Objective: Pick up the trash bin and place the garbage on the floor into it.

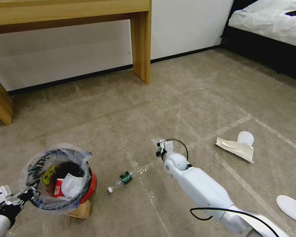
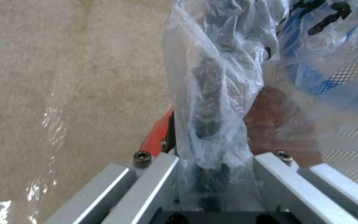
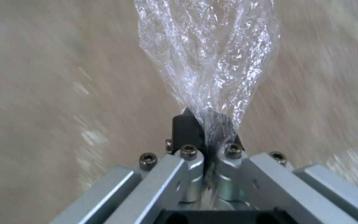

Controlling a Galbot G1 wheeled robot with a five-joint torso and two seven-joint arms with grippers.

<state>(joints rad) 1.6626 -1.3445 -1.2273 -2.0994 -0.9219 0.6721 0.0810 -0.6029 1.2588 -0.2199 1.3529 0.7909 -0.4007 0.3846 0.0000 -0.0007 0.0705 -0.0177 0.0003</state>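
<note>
Head view: the red bin (image 1: 88, 186) sits at the lower left of the frame, tilted, its printed bag liner (image 1: 54, 176) spread wide over the rim. Inside lie a white tissue (image 1: 70, 184) and a red wrapper (image 1: 58, 187). The left gripper (image 1: 21, 197) at the lower left corner is clamped on the liner and rim at the bin's near edge. Under the bin, touching it, a tan paper piece (image 1: 79, 210) pokes out. Just right of the bin a small clear bottle (image 1: 120, 181) with a green label lies on the carpet (image 1: 121, 112). The right arm reaches up from the lower right to the centre of the frame, where the right gripper (image 1: 160, 148) holds a scrap of clear film (image 1: 155, 142) above the carpet, well apart from the bin. At right centre a crumpled paper bag (image 1: 235, 146) lies beside a white slipper (image 1: 246, 137); another slipper (image 1: 292, 207) is at the right edge. A wooden table leg (image 1: 141, 42) stands at the top centre.

Left wrist view: the liner (image 2: 212, 93) is bunched between the gripper's closed fingers (image 2: 158, 174), with the red bin rim (image 2: 156, 133) just beside them.

Right wrist view: the black fingertips (image 3: 187, 130) are pinched shut on the clear film (image 3: 208, 56), which fans out from them; the carpet behind is blurred, so I cannot tell how high it hangs.
</note>
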